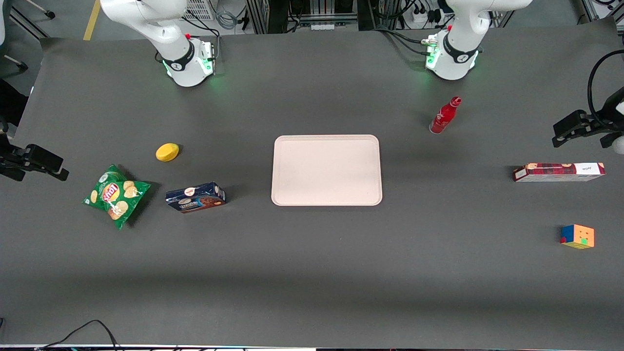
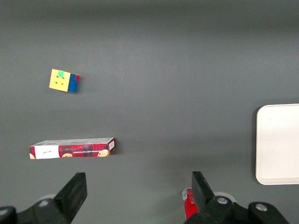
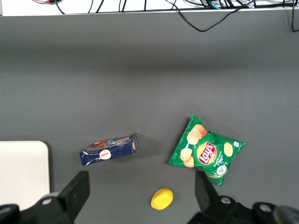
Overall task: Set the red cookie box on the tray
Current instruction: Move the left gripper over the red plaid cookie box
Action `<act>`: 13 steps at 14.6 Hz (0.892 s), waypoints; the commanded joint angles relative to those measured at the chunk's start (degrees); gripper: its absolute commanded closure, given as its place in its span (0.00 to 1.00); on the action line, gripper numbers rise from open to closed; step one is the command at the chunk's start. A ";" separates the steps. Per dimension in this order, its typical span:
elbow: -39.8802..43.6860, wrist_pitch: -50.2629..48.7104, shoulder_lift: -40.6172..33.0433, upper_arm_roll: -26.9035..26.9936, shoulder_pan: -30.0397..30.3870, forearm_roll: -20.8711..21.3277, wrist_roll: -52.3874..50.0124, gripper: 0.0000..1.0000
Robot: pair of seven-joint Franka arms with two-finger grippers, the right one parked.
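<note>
The red cookie box lies on the table, well apart from the pink tray. The gripper hangs high above the box with its fingers wide apart, holding nothing

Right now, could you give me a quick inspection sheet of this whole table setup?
Surface: dark grey table, flat.
Job's things: red cookie box lies toward the working arm's end, untouched; tray at the table's middle holds nothing.
Clutter: puzzle cube nearer the front camera than the red cookie box; red bottle upright; blue cookie box, yellow object and chip bag toward the parked arm's end.
Grippers: left gripper hangs above the table, fingers open, holding nothing.
Cables: black cable at the table's near edge.
Surroundings: equipment racks and wiring by the arm bases.
</note>
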 commanded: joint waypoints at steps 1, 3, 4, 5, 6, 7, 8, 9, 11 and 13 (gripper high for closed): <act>1.69 -1.43 0.70 0.29 -0.25 0.37 0.35 0.00; 1.69 -1.60 0.70 0.29 -0.25 0.36 0.17 0.00; 1.69 -2.39 0.79 0.29 -0.25 0.10 0.43 0.00; 1.60 -2.92 0.79 0.29 -0.25 0.19 0.52 0.00; 1.60 -2.92 0.79 0.29 -0.25 0.36 0.87 0.00; 1.60 -3.10 0.70 0.20 -0.25 0.36 1.05 0.00; 1.60 -3.10 0.70 0.20 -0.33 0.54 0.96 0.00; 1.60 -3.97 0.70 0.11 -0.33 0.63 1.14 0.00; 1.17 -6.08 0.70 0.29 -0.16 0.63 2.80 0.00; 0.99 -6.35 0.79 0.38 0.02 0.71 4.74 0.00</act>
